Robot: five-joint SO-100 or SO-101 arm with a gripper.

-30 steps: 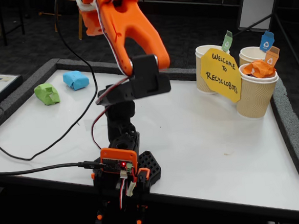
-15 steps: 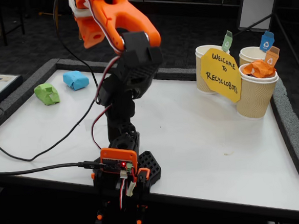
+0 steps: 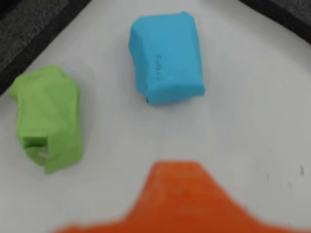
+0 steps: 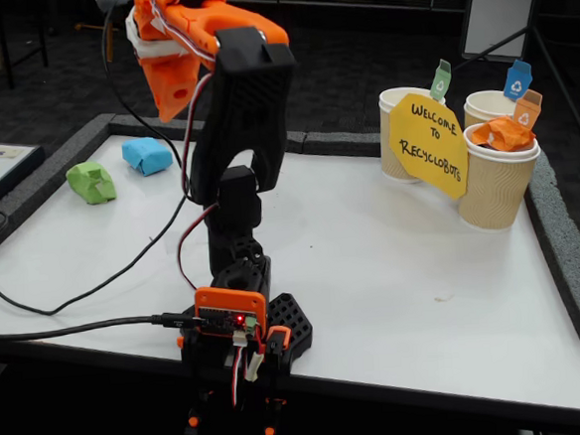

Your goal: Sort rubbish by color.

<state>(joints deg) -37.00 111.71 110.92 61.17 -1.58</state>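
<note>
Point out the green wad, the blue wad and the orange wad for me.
green wad [image 3: 48,119], wrist view, middle of its top face
blue wad [image 3: 166,57], wrist view, middle of its top face
orange wad [image 4: 501,134], fixed view, the crumpled part showing above the front cup's rim

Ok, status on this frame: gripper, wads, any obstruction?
Gripper aloft, empty; jaw state unreadable. Green wad and blue wad loose on table, apart. Orange wad already in cup. Nothing blocking.
</note>
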